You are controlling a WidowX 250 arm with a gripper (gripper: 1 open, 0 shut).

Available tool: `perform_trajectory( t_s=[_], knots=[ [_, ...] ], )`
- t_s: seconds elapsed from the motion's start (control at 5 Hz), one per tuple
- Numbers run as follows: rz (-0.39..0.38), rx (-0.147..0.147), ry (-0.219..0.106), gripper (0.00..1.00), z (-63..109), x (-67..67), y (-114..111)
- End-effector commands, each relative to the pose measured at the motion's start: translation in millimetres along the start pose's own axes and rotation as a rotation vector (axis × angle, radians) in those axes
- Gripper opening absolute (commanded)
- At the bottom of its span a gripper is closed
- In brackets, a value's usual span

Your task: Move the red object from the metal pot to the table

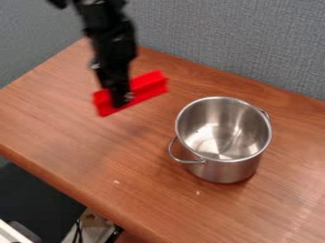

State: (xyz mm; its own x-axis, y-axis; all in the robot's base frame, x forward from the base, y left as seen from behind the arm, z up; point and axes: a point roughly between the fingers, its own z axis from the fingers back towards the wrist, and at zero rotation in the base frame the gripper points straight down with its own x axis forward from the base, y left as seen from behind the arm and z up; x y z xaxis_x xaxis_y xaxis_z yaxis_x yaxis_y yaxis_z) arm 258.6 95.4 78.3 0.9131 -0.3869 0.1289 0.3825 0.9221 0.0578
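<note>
Table (89, 133): a reddish-brown wooden top with visible grain and a soft gloss, seen at an angle so that one corner points toward the upper left. It fills most of the view.
Table edge: the near edge runs from the left side down toward the bottom, and below it lies a dark gap with some pale, blurred clutter that cannot be made out.
Wall (241, 38): a grey-blue, carpet-like textured surface stands behind the table, across the whole top of the picture.
Metal pot (223, 139): a shiny round steel pot stands upright on the right half of the table. Its inside is reflective and holds nothing, and a thin wire handle hangs at its near left side.
Red object (131, 92): a bright red, flat, elongated block, outside the pot, to the left of it and clearly apart from it. It sits low over the wood in the upper left part of the table; whether its underside touches the surface cannot be told.
Gripper (121, 95): a black gripper comes down from the top of the picture, pointing downward. Its jaws are partly closed around the middle of the red object and have hold of it.
Arm (108, 33): dark, slightly blurred, rising out of view at the top.
</note>
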Motion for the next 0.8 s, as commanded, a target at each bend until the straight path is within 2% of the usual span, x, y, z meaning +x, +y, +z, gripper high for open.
perform_trajectory(
  t_s=[0.0, 0.2, 0.4, 0.6],
  knots=[
    [-0.121, 0.020, -0.048, 1.00, -3.5, 11.9, -10],
    [-0.194, 0.030, -0.090, 0.00, -10.8, 7.6, -5],
    [-0.263, 0.012, -0.128, 1.00, -29.2, -1.9, -7],
    [-0.282, 0.012, -0.158, 0.00, -1.9, 5.7, -30]
  ],
)
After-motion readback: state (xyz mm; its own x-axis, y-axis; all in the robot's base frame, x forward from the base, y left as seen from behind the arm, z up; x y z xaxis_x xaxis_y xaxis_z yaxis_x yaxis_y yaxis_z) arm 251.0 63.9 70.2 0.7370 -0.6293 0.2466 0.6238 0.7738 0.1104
